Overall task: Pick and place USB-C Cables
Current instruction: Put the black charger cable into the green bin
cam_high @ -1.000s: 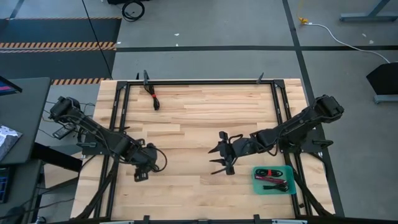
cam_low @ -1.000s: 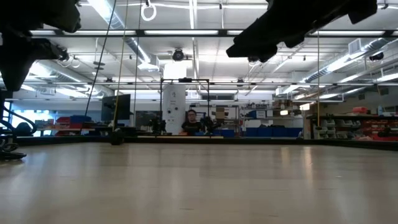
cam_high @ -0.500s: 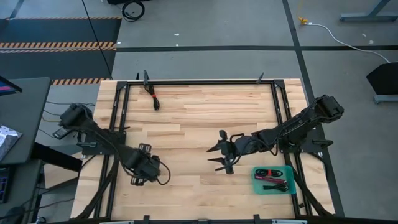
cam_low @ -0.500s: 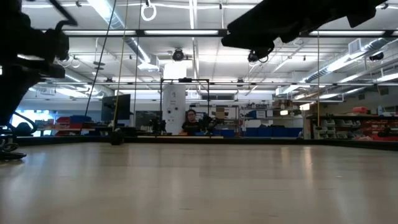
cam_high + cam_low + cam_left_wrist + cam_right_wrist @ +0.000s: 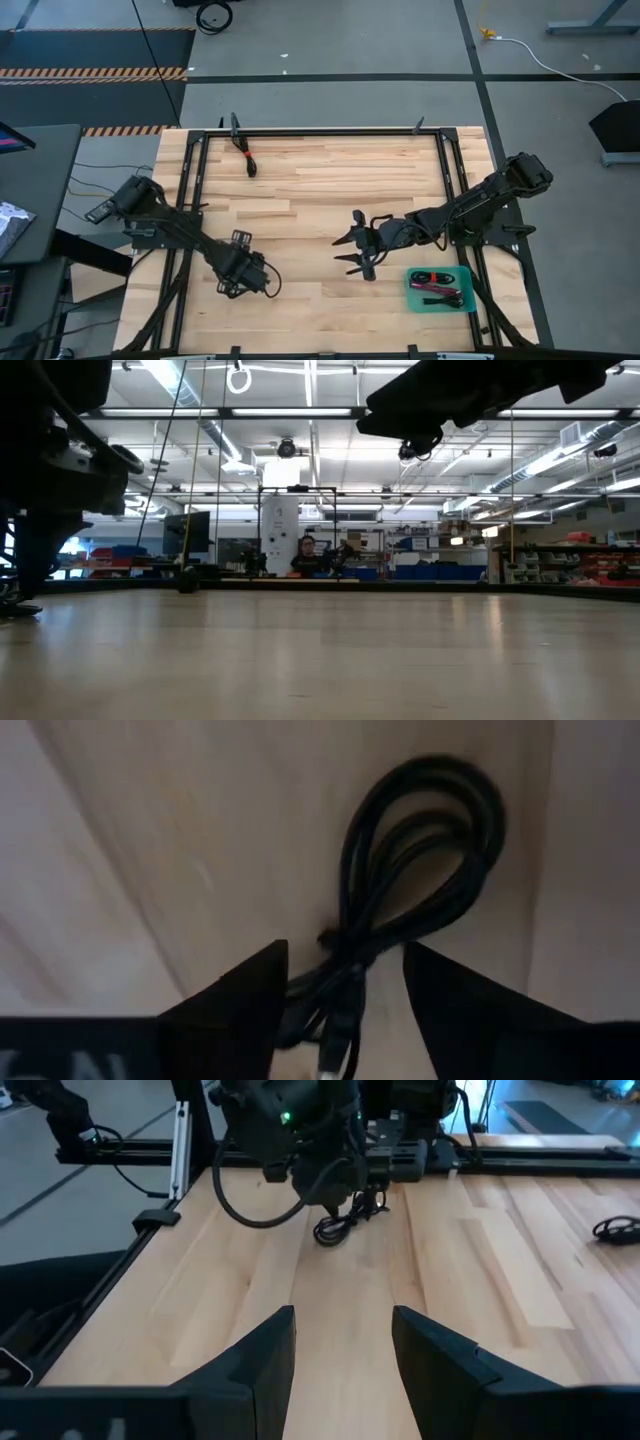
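Left claw [image 5: 340, 1010] closing on black cable coil [image 5: 420, 870] at its tied waist, lower left; light, floppy. Right claw [image 5: 352, 250] spread.

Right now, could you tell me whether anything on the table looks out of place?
Only one thing: a black and red USB-C cable lies alone near the table's far edge, apart from the cables in the teal tray.
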